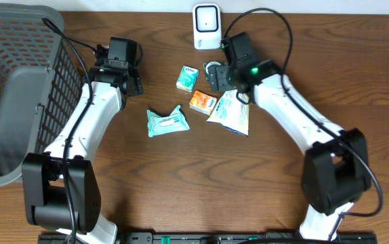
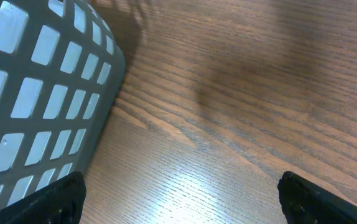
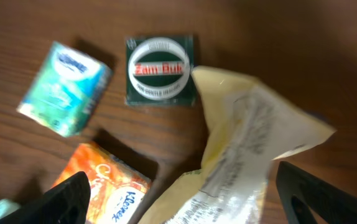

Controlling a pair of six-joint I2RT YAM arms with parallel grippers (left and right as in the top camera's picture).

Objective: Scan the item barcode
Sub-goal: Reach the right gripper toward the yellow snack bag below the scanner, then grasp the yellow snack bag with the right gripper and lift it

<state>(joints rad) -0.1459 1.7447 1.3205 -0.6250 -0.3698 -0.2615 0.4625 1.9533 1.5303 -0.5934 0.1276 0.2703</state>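
Presently targeted item: a pale crinkled plastic pouch with blue print (image 3: 253, 137) is judged to be the piece for scanning, since it is the main thing framed between the right fingers. It lies on the brown wooden table (image 1: 276, 41), right of centre, and is not lifted.
Right gripper (image 3: 194, 198): held low over the pouch with its fingers spread, one on each side of the pouch's near end. No contact is seen, so nothing is gripped. The spread is judged to be set for straddling the crinkled film before closing.
Neighbours: an orange printed packet (image 3: 104, 186) lies just beside one right fingertip. A dark green square Zam-Buk box (image 3: 160, 70) sits at the pouch's far corner; whether they touch cannot be told. A small teal tissue pack (image 3: 63, 87) lies beyond the orange packet, and a teal wipe pouch (image 1: 167, 123) lies apart, toward the table's middle.
Risk: the orange packet could be caught along with the pouch when the fingers close.
Scanner: a white upright barcode scanner (image 1: 207, 26) stands at the rear edge, just behind the right gripper, so only a short carry is expected.
Left gripper (image 2: 178, 202): fingers wide apart over bare wood, nothing between them. It is parked beside a grey plastic lattice basket (image 2: 48, 93), presumably clear of the working arm.
Stage: approach to grasp; scan not yet done.
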